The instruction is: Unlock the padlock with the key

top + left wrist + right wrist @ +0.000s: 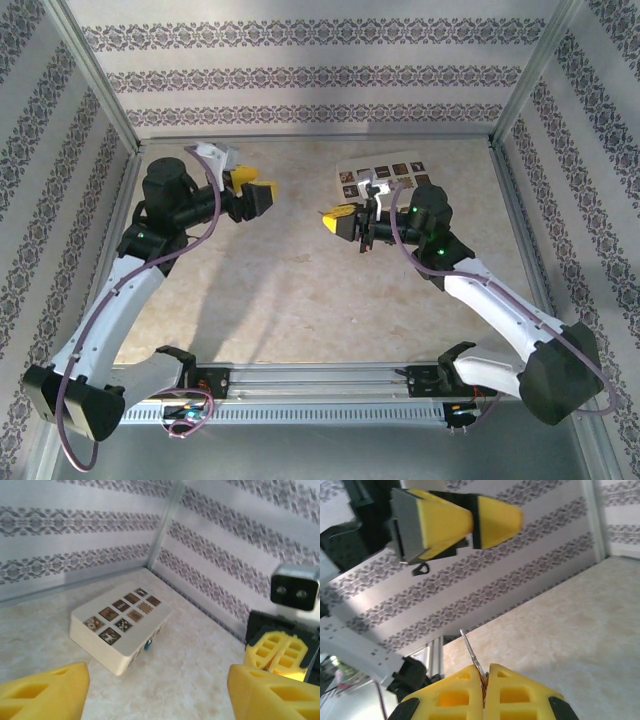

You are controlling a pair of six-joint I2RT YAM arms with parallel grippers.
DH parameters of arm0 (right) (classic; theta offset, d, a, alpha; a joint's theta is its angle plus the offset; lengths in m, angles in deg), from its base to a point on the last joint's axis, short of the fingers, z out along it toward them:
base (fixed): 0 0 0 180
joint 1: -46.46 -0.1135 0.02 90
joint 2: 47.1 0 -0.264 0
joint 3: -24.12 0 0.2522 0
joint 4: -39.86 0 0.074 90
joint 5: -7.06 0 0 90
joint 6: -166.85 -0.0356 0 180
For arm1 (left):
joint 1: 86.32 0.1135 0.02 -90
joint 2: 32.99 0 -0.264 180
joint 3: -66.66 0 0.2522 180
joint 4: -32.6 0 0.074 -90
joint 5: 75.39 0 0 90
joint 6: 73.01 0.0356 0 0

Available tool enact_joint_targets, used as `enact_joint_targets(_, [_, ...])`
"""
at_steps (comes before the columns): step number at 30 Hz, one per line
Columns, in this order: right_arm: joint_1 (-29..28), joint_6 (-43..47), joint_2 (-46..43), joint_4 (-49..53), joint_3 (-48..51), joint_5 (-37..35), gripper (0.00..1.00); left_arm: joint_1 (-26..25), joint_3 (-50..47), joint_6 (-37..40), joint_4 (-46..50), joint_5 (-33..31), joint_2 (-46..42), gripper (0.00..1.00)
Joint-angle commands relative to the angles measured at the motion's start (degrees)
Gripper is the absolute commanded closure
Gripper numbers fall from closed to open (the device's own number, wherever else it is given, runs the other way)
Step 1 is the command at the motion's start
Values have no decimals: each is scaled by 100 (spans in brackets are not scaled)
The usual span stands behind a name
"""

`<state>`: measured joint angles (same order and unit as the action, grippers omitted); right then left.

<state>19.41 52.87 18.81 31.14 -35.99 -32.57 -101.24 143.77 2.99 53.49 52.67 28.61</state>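
Observation:
A small teal padlock (146, 646) hangs on the front side of a cream box (116, 630) with patterned tiles on its lid, seen in the left wrist view. From above, the box (385, 175) lies at the back right, partly behind the right arm. My right gripper (486, 672) is shut on a thin silver key (471, 654), whose blade sticks up from between the yellow pads. It hovers just left of the box (337, 220). My left gripper (159, 680) is open and holds nothing. It is raised at the back left (262, 196) and faces the box.
Patterned walls with metal corner posts (520, 75) enclose the marble-look table (300, 290). The right gripper's fingers (275, 650) and camera (295, 587) show at the right edge of the left wrist view. A metal rail (310, 385) runs along the near edge.

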Motion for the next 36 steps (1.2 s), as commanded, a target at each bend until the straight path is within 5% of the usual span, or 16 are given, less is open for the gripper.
enact_joint_targets(1, [167,117,-210,280,183,-624,100,29,-260,-507,-682,-521,-69,23])
enact_joint_targets(12, [852,-359,-624,1403,574,-2717,100,-449,-455,-1072,-554,-1312,1358,18])
enact_joint_targets(26, [1226,-743,-994,1804,905,-2709,100,-1500,2307,-1857,834,-1429,4902,4])
enact_joint_targets(36, [1386,-783,-1533,2134,1185,-2919,100,-1725,3693,-2304,1350,-1740,6372,0])
